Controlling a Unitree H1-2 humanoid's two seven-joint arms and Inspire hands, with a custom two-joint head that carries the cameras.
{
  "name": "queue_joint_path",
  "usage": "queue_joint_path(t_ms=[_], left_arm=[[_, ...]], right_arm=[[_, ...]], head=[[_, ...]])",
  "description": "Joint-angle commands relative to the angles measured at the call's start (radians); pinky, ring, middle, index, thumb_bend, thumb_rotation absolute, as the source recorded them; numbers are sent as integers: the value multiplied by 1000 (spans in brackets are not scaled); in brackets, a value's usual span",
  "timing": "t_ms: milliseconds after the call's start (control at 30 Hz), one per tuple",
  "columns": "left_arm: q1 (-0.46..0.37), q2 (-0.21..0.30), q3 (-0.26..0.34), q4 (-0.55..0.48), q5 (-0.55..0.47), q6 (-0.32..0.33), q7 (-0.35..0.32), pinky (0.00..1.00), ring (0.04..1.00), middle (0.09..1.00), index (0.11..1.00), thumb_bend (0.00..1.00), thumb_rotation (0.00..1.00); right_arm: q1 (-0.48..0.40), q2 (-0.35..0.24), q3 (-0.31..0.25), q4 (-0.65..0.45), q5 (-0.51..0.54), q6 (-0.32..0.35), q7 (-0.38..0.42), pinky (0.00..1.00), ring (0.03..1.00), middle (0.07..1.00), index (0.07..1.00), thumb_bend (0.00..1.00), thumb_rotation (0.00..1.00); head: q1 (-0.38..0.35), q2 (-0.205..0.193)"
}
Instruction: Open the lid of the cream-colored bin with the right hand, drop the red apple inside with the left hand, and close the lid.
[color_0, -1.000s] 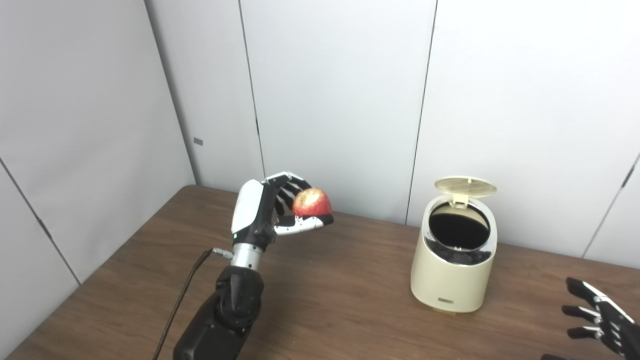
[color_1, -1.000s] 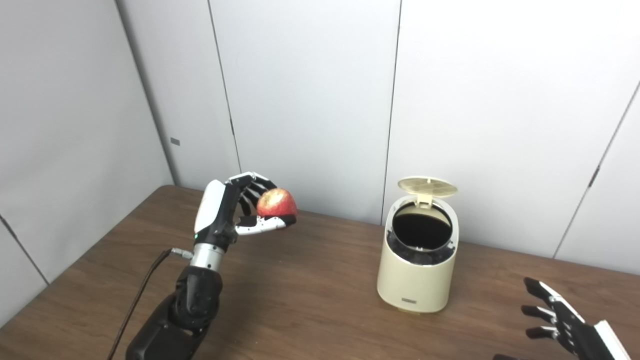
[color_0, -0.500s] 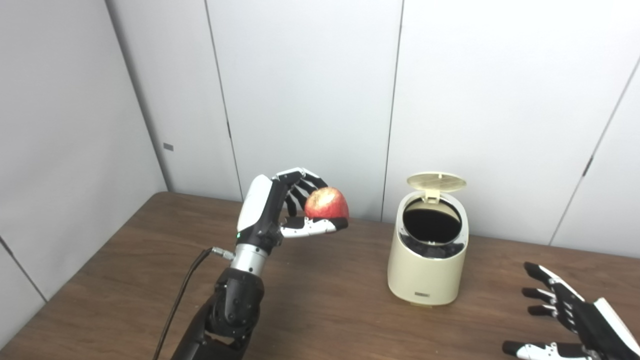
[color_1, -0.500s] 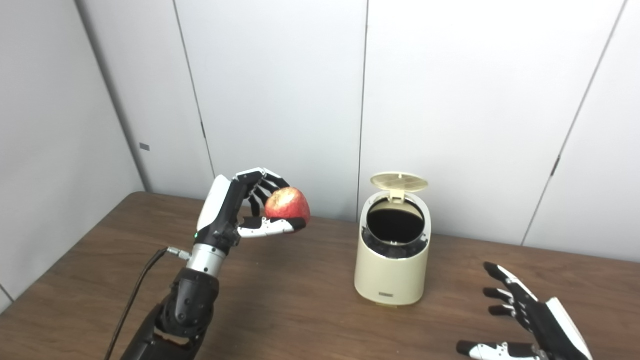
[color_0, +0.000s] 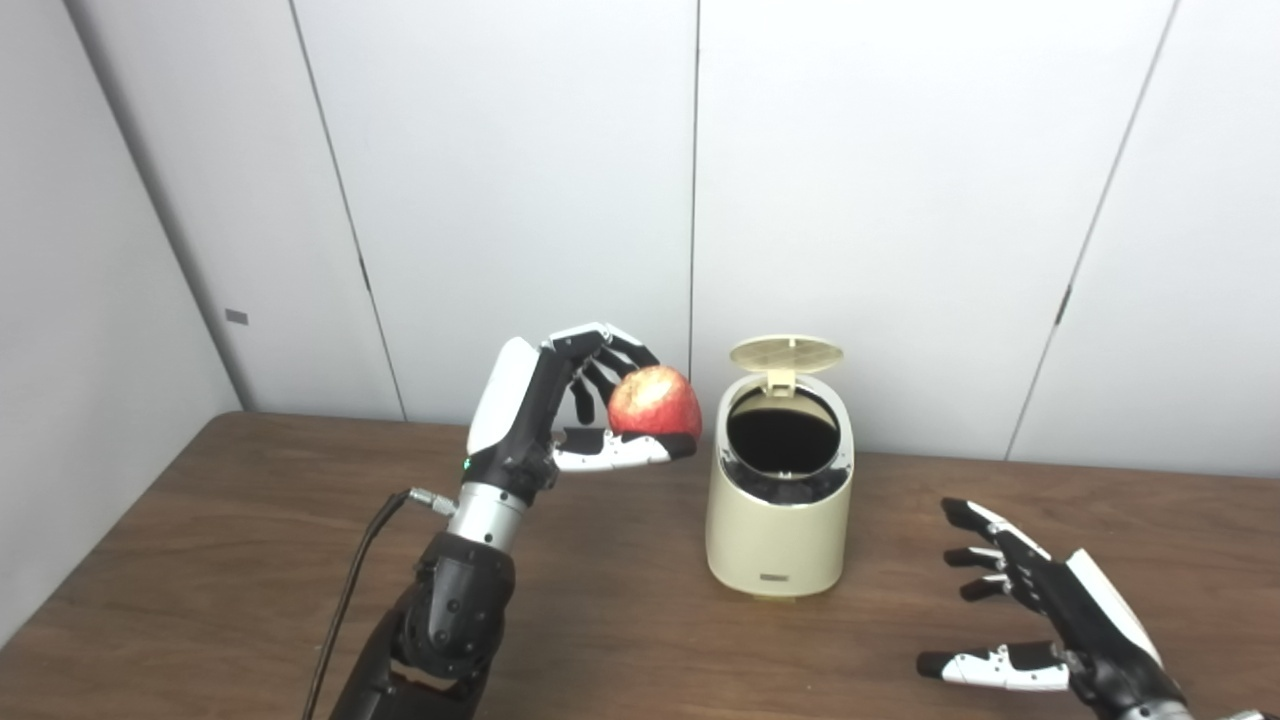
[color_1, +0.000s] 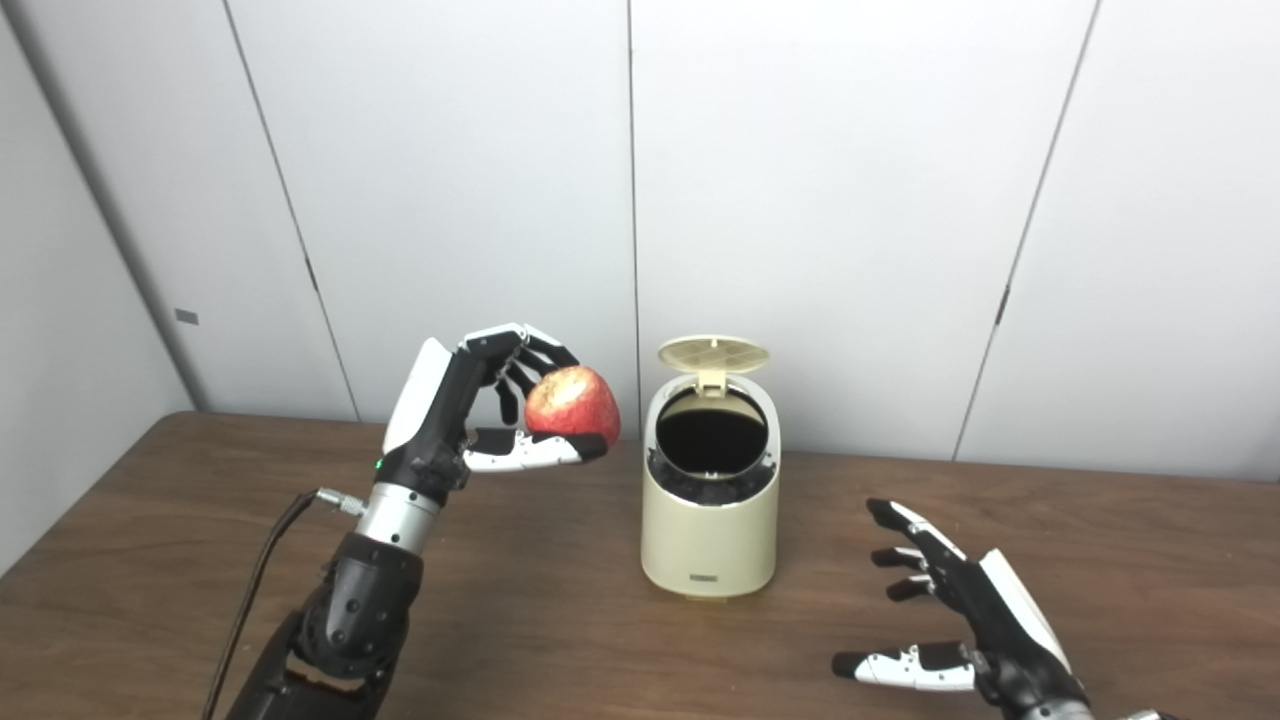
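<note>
the left robot hand (color_0: 545, 415) grips the red apple (color_0: 654, 403) aloft, at nine o'clock of the upright cream-colored bin (color_0: 779, 510) on the surface (color_0: 620, 600). its lid (color_0: 786, 353) stands open at twelve o'clock; the interior reads only black. the right robot hand (color_0: 1050, 620) hovers empty, fingers spread, its wrist cut off.

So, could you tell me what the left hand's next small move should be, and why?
Probably carry the apple rightward over the bin opening. The lid stands open, the left hand holds the apple just left of the rim, and the right hand waits open, clear.
</note>
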Motion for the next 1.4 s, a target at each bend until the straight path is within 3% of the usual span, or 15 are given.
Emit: queue_joint_path(t_ms=[0,300,767,933,1100,1367], left_arm=[[-60,-3,4,-2,0,-34,11,195,360,454,535,498,0],[-95,-47,-2,44,7,-60,27,194,357,458,534,498,0],[-146,-117,-22,217,20,-171,90,201,362,466,531,499,0],[-170,-127,-30,310,19,-244,123,203,368,468,526,500,0],[-198,-133,-46,406,64,-322,193,233,395,459,515,504,0],[-238,-140,-98,526,152,-381,334,263,409,467,508,505,0]], right_arm=[[-34,0,-6,-31,0,-45,-16,657,789,902,883,699,99],[-36,18,2,-42,-15,-19,-14,688,789,899,886,689,68],[-35,25,3,-33,-22,-31,-19,693,800,909,893,691,99],[-35,28,6,-39,-30,-23,-21,686,802,910,892,693,118],[-34,33,5,-38,-31,-24,-23,679,800,911,894,694,122],[-37,39,3,-31,-39,-33,-28,669,798,909,890,693,124]], head=[[-10,-1],[-35,0],[-52,-7],[-60,-10],[-65,-9],[-76,-12]])
